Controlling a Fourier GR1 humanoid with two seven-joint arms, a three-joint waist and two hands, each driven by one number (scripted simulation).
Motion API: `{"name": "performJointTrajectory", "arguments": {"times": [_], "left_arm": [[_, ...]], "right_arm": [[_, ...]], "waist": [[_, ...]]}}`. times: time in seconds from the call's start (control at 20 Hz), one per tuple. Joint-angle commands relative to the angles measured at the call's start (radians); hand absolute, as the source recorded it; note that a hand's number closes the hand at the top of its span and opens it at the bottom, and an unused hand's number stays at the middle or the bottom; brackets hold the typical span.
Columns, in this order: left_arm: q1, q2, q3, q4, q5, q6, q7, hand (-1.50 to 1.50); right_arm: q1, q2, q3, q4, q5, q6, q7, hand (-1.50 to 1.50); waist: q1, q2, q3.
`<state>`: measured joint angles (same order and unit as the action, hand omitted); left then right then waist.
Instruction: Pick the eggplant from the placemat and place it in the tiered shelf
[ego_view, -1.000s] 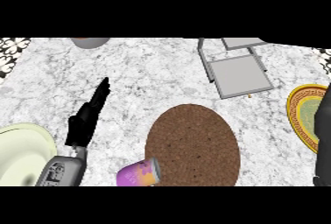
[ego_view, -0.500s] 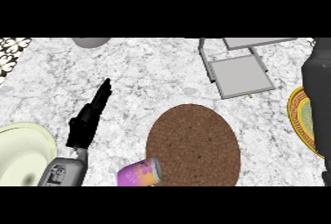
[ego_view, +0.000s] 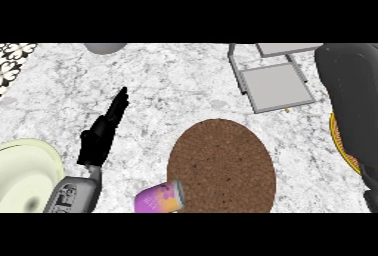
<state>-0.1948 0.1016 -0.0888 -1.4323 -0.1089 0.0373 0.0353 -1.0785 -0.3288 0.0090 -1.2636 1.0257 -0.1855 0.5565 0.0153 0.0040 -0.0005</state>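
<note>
The eggplant cannot be picked out with certainty; a long dark shape (ego_view: 348, 115) runs down the right edge of the head view, and whether it is the eggplant, the right hand, or both together cannot be told; the state of the right hand likewise cannot be told. The dark shape overlaps the right side of the grey tiered shelf (ego_view: 277, 87) at the upper right and hides part of a yellow plate (ego_view: 340, 142) below it. The brown oval placemat (ego_view: 221, 167) lies on the marbled tabletop (ego_view: 177, 85) at lower centre, well apart from the shelf; a purple can (ego_view: 158, 198) lies on its side touching the placemat's lower left rim. The left hand (ego_view: 102, 134) is released, black fingers straight and pointing up the view, its grey forearm (ego_view: 72, 196) beside a pale green plate (ego_view: 22, 172) at the left edge.
</note>
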Motion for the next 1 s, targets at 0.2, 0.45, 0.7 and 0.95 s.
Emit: {"name": "performJointTrajectory", "arguments": {"times": [0.2, 0.45, 0.7, 0.95], "left_arm": [[0.047, -0.019, -0.018, -0.029, -0.019, 0.014, -0.019, 0.00], [0.034, 0.006, 0.008, -0.005, -0.011, -0.015, -0.032, 0.00], [-0.015, 0.025, 0.033, -0.061, 0.019, -0.048, 0.051, 0.00], [0.022, 0.015, 0.035, 0.014, 0.008, -0.039, -0.033, 0.00]], "right_arm": [[0.000, 0.070, -0.166, 0.091, -0.197, -0.202, -0.154, 1.50], [-0.087, 0.028, -0.229, 0.324, -0.246, -0.279, -0.317, 1.50], [-0.070, -0.005, -0.276, 0.415, -0.335, -0.283, -0.467, 1.50], [-0.080, -0.076, -0.228, 0.488, -0.096, -0.340, -0.179, -1.50]], "waist": [[0.004, 0.000, 0.001], [0.007, 0.002, 0.000], [0.005, 0.002, 0.001], [-0.003, 0.001, -0.001]]}}
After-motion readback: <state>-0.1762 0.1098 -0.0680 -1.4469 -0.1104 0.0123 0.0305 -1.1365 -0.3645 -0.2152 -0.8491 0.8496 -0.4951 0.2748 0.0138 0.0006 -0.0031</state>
